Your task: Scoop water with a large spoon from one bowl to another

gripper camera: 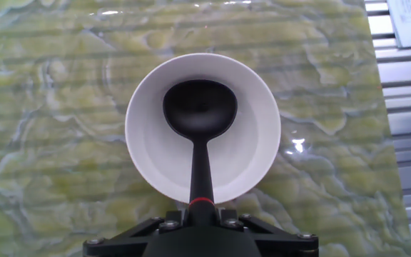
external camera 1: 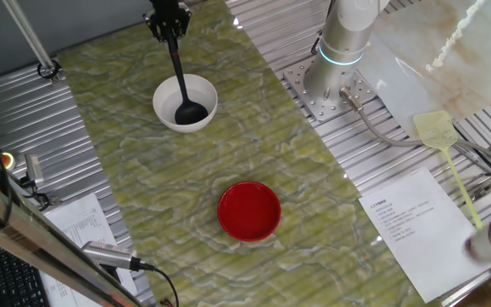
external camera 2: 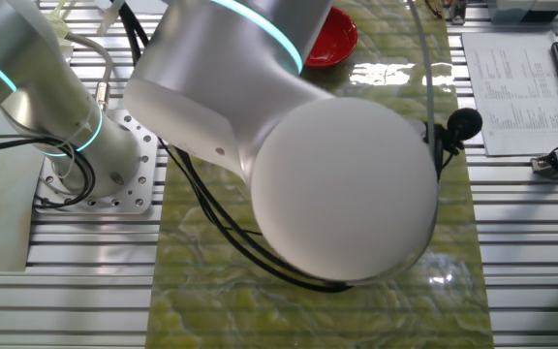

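Black large spoon (gripper camera: 199,118), likely light, stiff and smooth-handled: clenched at the top of its thin handle by the gripper (external camera 1: 168,23), scoop resting inside the white bowl (gripper camera: 252,153) on the table (external camera 1: 331,213), red bowl (external camera 1: 249,211) well apart.

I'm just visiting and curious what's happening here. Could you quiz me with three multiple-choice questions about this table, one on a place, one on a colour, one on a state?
1. Where is the ladle's scoop?
A. in the white bowl
B. in the red bowl
C. flat on the table

2. What colour is the bowl without the ladle?
A. blue
B. red
C. black

3. What is the gripper doing?
A. hanging open
B. clamping the ladle handle
C. gripping a bowl rim

Answers:
A: the black ladle sits inside the white bowl.
B: the red bowl stands apart.
B: the gripper is shut on the handle.
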Robot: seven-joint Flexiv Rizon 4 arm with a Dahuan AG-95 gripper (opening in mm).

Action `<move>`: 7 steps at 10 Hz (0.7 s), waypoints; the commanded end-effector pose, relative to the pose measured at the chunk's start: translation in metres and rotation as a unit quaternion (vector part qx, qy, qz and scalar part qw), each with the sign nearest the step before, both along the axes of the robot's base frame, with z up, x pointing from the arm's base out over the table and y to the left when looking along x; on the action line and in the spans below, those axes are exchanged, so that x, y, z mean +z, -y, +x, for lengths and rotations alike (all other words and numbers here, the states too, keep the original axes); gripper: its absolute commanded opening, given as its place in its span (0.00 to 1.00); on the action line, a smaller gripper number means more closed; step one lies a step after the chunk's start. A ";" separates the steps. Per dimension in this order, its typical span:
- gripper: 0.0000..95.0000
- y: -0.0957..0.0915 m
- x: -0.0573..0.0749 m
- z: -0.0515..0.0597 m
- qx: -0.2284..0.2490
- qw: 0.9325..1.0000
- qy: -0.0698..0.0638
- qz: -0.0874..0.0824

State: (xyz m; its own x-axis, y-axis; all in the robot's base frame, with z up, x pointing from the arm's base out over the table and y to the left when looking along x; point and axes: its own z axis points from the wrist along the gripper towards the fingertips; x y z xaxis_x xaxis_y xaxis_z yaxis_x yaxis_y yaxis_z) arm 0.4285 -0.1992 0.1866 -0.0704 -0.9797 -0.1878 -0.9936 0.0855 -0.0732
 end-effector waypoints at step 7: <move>0.20 0.000 -0.005 0.001 -0.007 1.000 0.007 0.002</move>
